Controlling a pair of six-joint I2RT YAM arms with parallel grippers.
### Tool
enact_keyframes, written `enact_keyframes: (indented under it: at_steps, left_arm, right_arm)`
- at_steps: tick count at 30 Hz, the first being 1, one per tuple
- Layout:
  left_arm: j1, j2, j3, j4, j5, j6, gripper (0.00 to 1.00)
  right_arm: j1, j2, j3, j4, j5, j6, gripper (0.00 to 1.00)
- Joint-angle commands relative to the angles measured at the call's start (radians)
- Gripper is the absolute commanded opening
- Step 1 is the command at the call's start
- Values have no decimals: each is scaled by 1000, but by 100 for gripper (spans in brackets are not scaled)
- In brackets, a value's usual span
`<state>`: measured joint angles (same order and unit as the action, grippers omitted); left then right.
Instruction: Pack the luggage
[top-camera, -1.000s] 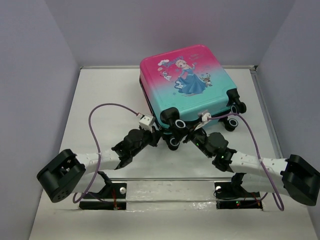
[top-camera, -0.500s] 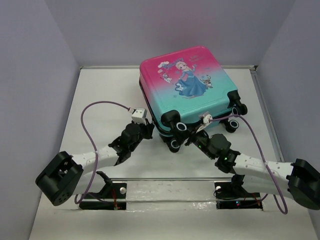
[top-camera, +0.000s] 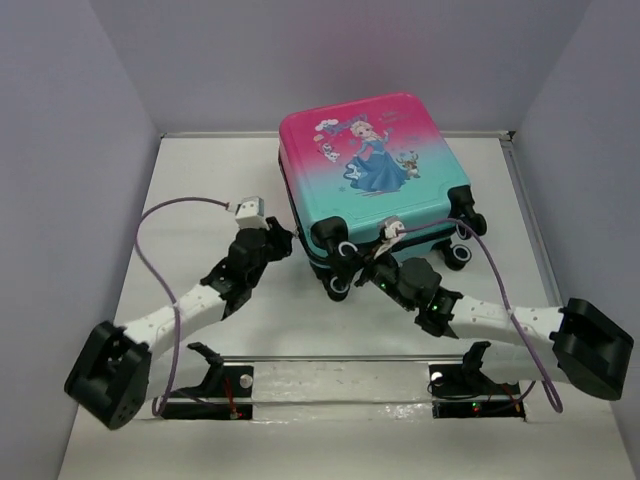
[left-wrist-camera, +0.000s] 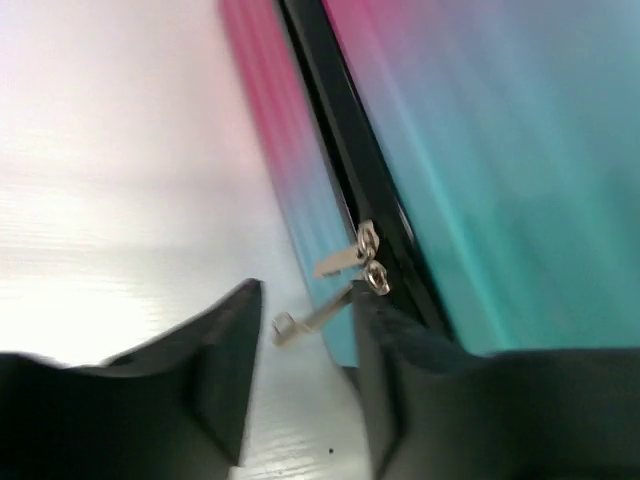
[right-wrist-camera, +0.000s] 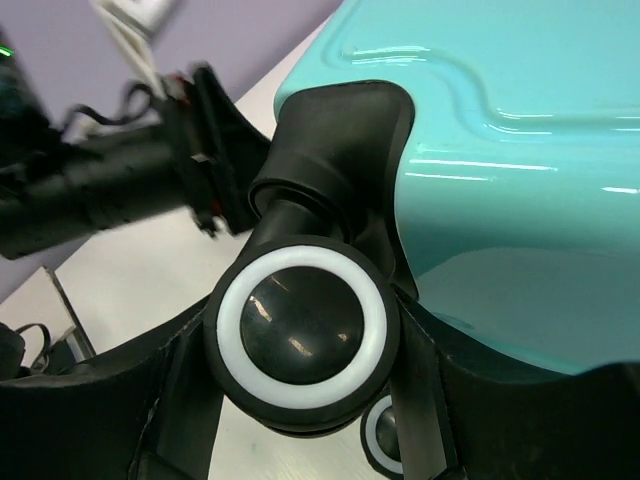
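Top external view: we note the luggage (top-camera: 370, 175) lying flat on the tabletop (top-camera: 200, 190), lid up, wheels toward the arms. The left claw (left-wrist-camera: 305, 300) stands open around the zipper pulls (left-wrist-camera: 345, 265) without pinching them, placed, we judge, to work the zip. The right claw (right-wrist-camera: 300, 350) clamps a corner wheel (right-wrist-camera: 303, 320), likely bracing the case.

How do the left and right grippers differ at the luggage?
The left gripper is open, a zipper pull loose between its fingers; the right gripper is shut on a wheel. The left is at the luggage's side seam, the right at a corner. Both are at the closed luggage.
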<state>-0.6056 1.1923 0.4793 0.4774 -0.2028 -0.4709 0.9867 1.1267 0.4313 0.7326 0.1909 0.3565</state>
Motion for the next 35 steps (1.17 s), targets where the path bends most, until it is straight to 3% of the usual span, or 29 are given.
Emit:
enact_keyframes:
  at_steps: [1,3,4,5,8,11,12,13,14,19,23,31,35]
  left_arm:
    - [63,-322,21,-67,-308,-84,57]
    - [61,-493,42,-191,-361,-100,60]
    - [61,-554,51,-230,-369,-98,86]
    - [61,-656,61,-290,-372,-78,99]
    - [61,-784,114,-377,-388,-77,99]
    - [61,-899,186,-476,-365,-57,99]
    - [61,-907,227,-500,-348,-35,99]
    - [61,-912,246,-522,-339,-28,99]
    - [61,-915,264,-542,-325,-22,99]
    - [61,-892,328,-615,-195,-17,99]
    - [61,-869,351,-614,-68,-29,99]
    - [61,-902,352,-611,-14,6,99]
    - [61,-898,351,-628,-18,18,99]
  right_arm:
    - [55,137,162,62,-71,-2,7]
    - [70,241,264,45,-99,-11,7]
    - [105,272,297,36,-105,-19,7]
    - [119,301,331,36,-113,-27,7]
    - [145,416,475,7,-137,-34,7]
    - [191,496,631,-134,-78,-37,47]
    - [191,499,658,-201,-50,-33,66]
    - [191,489,664,-214,-24,-30,94]
    - [191,470,652,-219,-4,-30,100]
    - [191,265,545,-277,74,-85,100]
    - [191,-101,408,-357,162,-152,100]
    - [191,-724,247,-666,427,-228,100]
    - [191,-823,213,-785,509,-191,100]
